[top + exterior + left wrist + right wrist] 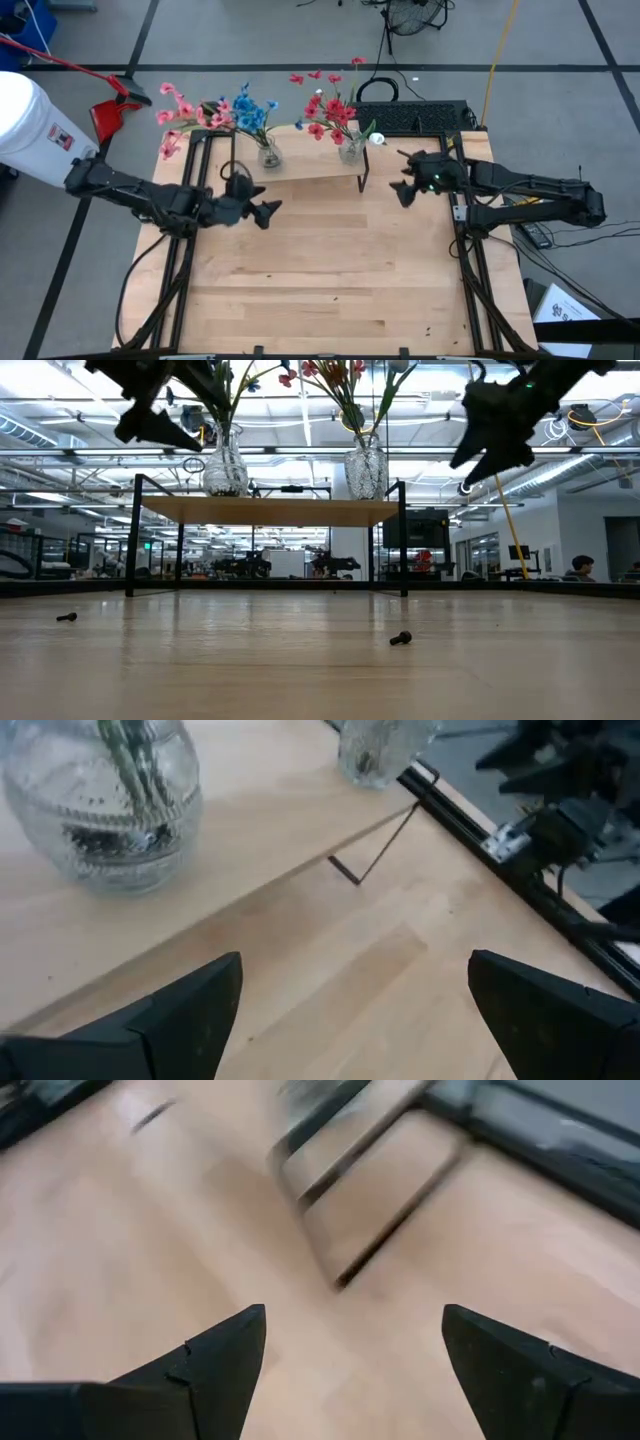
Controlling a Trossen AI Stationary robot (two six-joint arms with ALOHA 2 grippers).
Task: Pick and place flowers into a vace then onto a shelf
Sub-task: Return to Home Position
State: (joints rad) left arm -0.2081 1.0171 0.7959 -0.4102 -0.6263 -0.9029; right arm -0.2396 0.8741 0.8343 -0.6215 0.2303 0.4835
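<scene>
Two glass vases stand on the shelf [300,165] at the table's far side. The left vase [268,152] holds pink and blue flowers [215,112]. The right vase [350,148] holds red flowers with a white bud [330,105]. My left gripper [268,212] hangs open over the table, just in front of the shelf's left half, with the left vase [100,810] close ahead. My right gripper [405,187] hangs open beside the shelf's right end, near its black leg [380,1230]. Neither holds anything.
Two small black screws [66,617] [400,639] lie on the tabletop in front of the shelf. A black case [410,118] sits behind the table's far right corner. A red dustpan [112,112] lies on the floor at the far left. Bare wood stretches toward the near edge.
</scene>
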